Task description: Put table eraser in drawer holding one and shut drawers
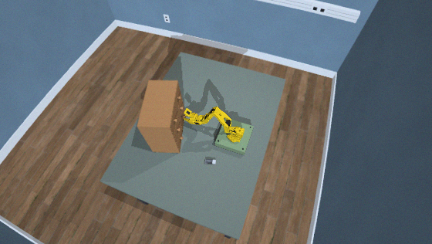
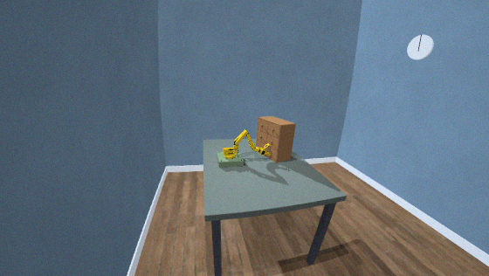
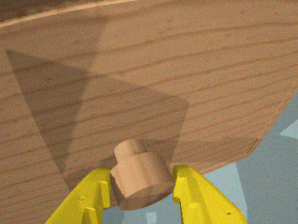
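My gripper (image 1: 185,116) (image 2: 268,150) (image 3: 142,181) is shut on a round wooden drawer knob (image 3: 134,170), at the front of the brown cabinet (image 1: 159,103) (image 2: 285,141). The wooden drawer front (image 3: 145,70) fills much of the wrist view, with its top edge at the upper left. This drawer sits in or very near the cabinet face; I cannot tell whether it is fully shut. The other drawers look shut. A small grey and white block, seemingly the eraser (image 1: 210,160), lies on the table in the top view. The drawers' contents are hidden.
The arm's green base (image 1: 231,145) (image 2: 231,163) stands on the grey-green table (image 1: 185,197) (image 2: 262,196), facing the cabinet. Several knobs stick out from the cabinet front beside the gripper. The block lies in front of the base in the top view.
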Tool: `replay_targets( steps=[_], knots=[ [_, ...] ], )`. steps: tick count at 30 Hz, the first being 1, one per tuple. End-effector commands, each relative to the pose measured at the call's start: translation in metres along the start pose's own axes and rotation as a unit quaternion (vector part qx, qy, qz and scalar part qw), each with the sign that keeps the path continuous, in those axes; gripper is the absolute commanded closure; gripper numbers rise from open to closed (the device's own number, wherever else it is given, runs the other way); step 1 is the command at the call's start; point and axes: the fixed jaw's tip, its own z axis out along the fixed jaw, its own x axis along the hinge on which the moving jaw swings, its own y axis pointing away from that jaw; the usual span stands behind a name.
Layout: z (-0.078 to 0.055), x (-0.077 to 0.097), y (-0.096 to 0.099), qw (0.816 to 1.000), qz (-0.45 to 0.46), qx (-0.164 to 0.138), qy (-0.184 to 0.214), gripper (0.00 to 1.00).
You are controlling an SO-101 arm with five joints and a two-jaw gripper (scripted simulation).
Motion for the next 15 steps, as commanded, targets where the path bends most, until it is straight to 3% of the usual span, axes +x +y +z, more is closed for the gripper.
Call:
replay_targets(
  steps=[1, 15],
  knots=[
    [-0.0004, -0.0022, 0.0003, 1.0, 0.001, 0.0, -0.003, 1.0],
    [-0.0004, -0.0022, 0.0003, 1.0, 0.001, 0.0, -0.003, 0.89]
  ],
)
